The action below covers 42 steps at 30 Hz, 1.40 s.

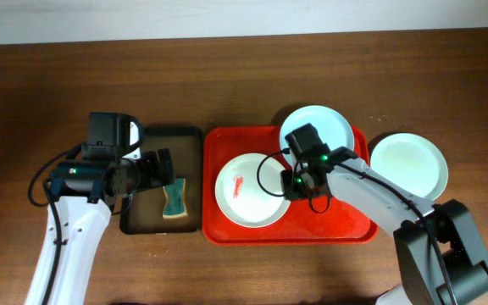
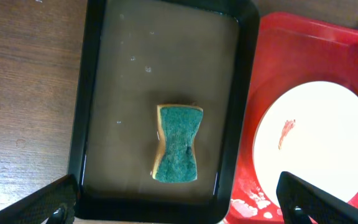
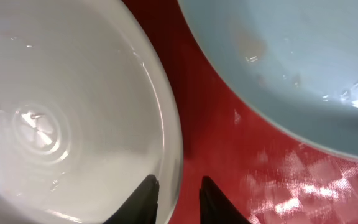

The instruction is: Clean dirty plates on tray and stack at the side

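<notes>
Overhead: red tray (image 1: pixel 346 230) holds smeared plate (image 1: pixel 251 190); right end effector (image 1: pixel 293 185) at that plate's 3 o'clock rim; second plate (image 1: pixel 316 129) at tray's 1 o'clock edge; third plate (image 1: pixel 408 165) on surface (image 1: pixel 481 102), tray's 3 o'clock.
Left wrist: left end effector (image 2: pixel 176 186) spread wide above sponge (image 2: pixel 179 143) in brown tray (image 2: pixel 92 93); smeared plate off at 3 o'clock.
Right wrist: fingers (image 3: pixel 145 199) narrowly parted, straddling smeared plate's rim; clamped or not, cannot tell.

Our left arm (image 1: pixel 73 224) rises from the lower left and bends right, the left gripper (image 2: pixel 179 208) pointing down, fingers spread wide. Our right arm (image 1: pixel 371 191) reaches leftward, the right gripper (image 3: pixel 178 200) held low, fingers narrowly apart; whether they pinch anything we cannot tell.
</notes>
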{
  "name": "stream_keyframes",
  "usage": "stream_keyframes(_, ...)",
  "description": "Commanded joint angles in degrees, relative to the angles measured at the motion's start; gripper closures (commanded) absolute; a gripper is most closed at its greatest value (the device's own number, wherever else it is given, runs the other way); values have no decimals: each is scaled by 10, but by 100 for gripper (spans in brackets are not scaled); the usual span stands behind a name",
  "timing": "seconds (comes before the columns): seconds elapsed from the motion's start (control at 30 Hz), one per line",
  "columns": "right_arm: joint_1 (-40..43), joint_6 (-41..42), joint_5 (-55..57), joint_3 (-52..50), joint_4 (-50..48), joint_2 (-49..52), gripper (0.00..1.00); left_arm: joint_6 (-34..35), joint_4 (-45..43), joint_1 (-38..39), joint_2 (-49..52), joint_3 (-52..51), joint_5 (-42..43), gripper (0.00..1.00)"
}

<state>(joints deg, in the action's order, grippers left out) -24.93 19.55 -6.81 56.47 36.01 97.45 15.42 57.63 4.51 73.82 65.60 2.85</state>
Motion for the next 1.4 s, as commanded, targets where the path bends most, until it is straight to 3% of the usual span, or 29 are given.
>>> stream_keyframes(0.0, -6, 75, -18, 23, 34, -3, 76, -3, 0, -2, -4, 9, 6, 1)
stream_keyframes(0.3, -23, 111, -9, 14, 25, -2, 77, -3, 0, -2, -4, 9, 6, 1)
stream_keyframes(0.4, -37, 136, 38, 7, 24, -2, 83, -3, 0, -2, -4, 9, 6, 0)
stream_keyframes(0.73, -39, 170, 50, -8, 16, -2, 88, -3, 0, -2, -4, 9, 6, 1)
stream_keyframes(0.97, -40, 170, 49, -8, 15, -2, 87, -3, 0, -2, -4, 9, 6, 1)
stream_keyframes(1.03, -40, 170, 49, -8, 11, -2, 80, -3, 0, -2, -4, 9, 6, 1)
stream_keyframes(1.2, -40, 170, 49, -12, -1, -2, 80, -3, 0, -2, -4, 9, 6, 1)
stream_keyframes(1.3, -40, 170, 45, -19, -11, -2, 86, -3, 0, -2, -4, 9, 6, 1)
stream_keyframes(1.33, -40, 170, 45, -19, -11, -2, 94, -3, 0, -2, -4, 9, 6, 1)
stream_keyframes(1.37, -40, 170, 45, -19, -11, -2, 96, -3, 0, -2, -4, 9, 6, 1)
